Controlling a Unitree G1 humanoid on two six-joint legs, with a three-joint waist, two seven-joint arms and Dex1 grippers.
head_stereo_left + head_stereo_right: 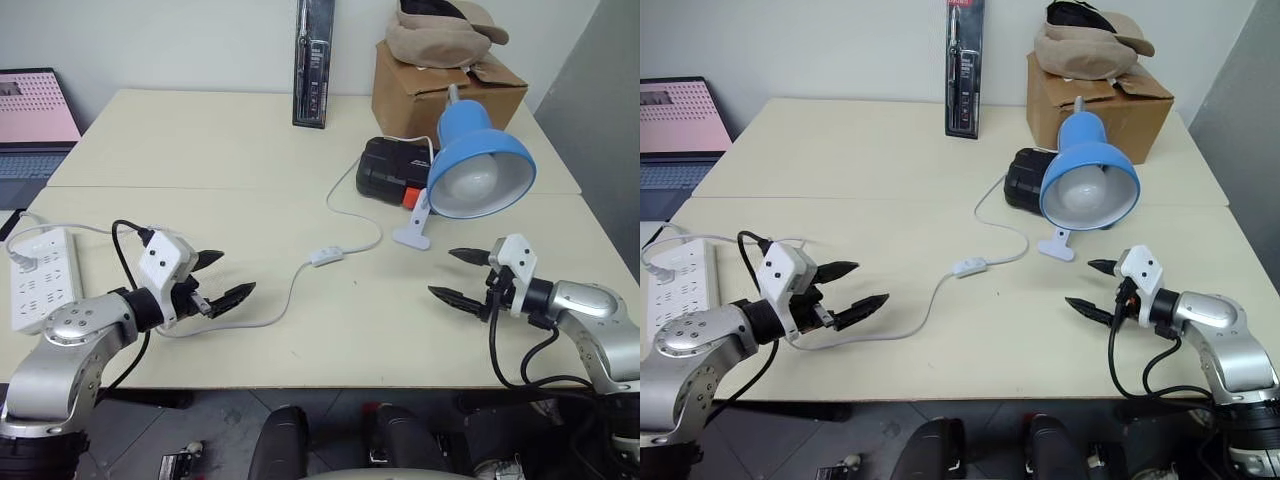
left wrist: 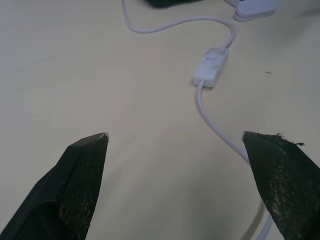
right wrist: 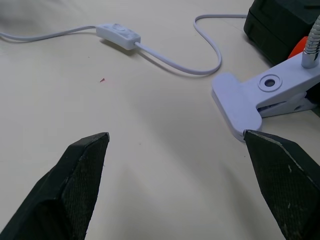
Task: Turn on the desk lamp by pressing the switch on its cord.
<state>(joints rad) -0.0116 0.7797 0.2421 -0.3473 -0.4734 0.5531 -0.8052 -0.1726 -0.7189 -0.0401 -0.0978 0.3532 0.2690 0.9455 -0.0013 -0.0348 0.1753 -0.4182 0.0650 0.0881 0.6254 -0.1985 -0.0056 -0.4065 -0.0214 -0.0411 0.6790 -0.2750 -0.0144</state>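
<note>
The desk lamp (image 1: 478,168) with its blue shade stands on its white clip base (image 1: 415,228) at the table's right middle, unlit. Its thin white cord (image 1: 362,240) curves across the table to the small white switch (image 1: 326,255) near the centre. My left gripper (image 1: 226,277) hovers open over the cord, left of the switch and apart from it. The right gripper (image 1: 458,275) is open just in front of the clip base, empty. The left wrist view has the switch (image 2: 211,65) ahead of the fingers; the right wrist view has the switch (image 3: 119,34) and clip (image 3: 260,97).
A white power strip (image 1: 42,276) lies at the left edge. A black battery pack (image 1: 397,171) sits behind the lamp, a cardboard box (image 1: 445,85) with a cap on it at the back right, a black package (image 1: 313,62) against the wall, a laptop (image 1: 30,125) far left.
</note>
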